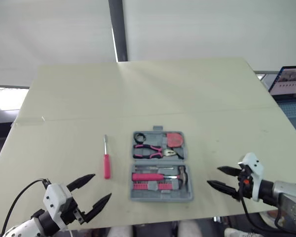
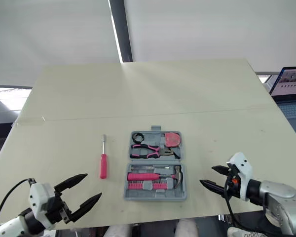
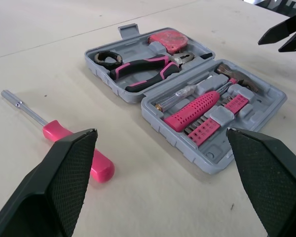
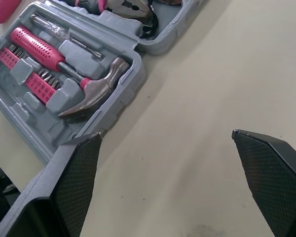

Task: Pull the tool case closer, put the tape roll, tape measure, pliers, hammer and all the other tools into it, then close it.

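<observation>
Spread wide at the near edge of the pale cream table [image 1: 138,94], the robot's left gripper [image 1: 101,185] grasps nothing. Just ahead of it and slightly to its right lies the pink-handled screwdriver with a steel shaft [image 1: 106,158], apparently the only tool outside the case. Its long axis runs straight away from the robot, with the handle at the near end. It sits just beside the open grey plastic tool case [image 1: 162,197] but apart from it. The case lies flat close to the near edge, its halves holding the black tape roll [image 1: 139,136], pink-and-black pliers [image 1: 150,150], pink tape measure [image 1: 175,140] and steel-headed hammer [image 1: 182,175]. Right of the case, the right gripper [image 1: 213,176] hovers with its fingers parted and empty. The left arm is plainly the nearer to the screwdriver, so the pickup looks likely to fall to it.
</observation>
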